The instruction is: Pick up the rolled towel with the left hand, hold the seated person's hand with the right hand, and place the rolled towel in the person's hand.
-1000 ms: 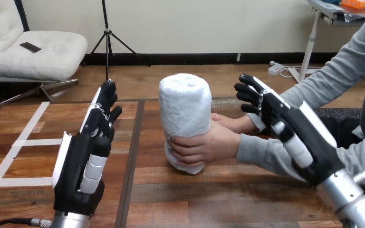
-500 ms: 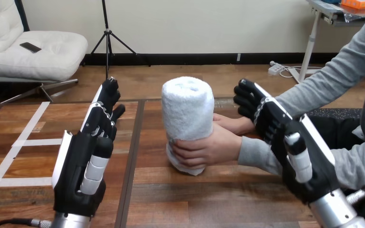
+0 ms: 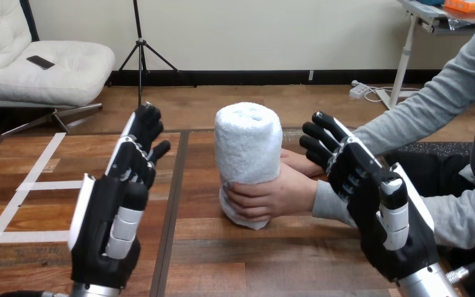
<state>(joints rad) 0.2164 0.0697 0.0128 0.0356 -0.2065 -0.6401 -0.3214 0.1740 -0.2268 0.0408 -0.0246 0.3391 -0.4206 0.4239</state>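
Right hand [image 3: 378,213] has drawn back; rolled towel [image 3: 248,139] stands on wooden table [image 3: 253,263].

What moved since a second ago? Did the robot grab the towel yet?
Not yet. The right robot hand stayed at about the same height and drew back toward the camera, fingers open. The rolled towel slid slightly toward the view's right, upright in the person's hand. The left robot hand stayed raised and open, and neither robot hand touches the towel.
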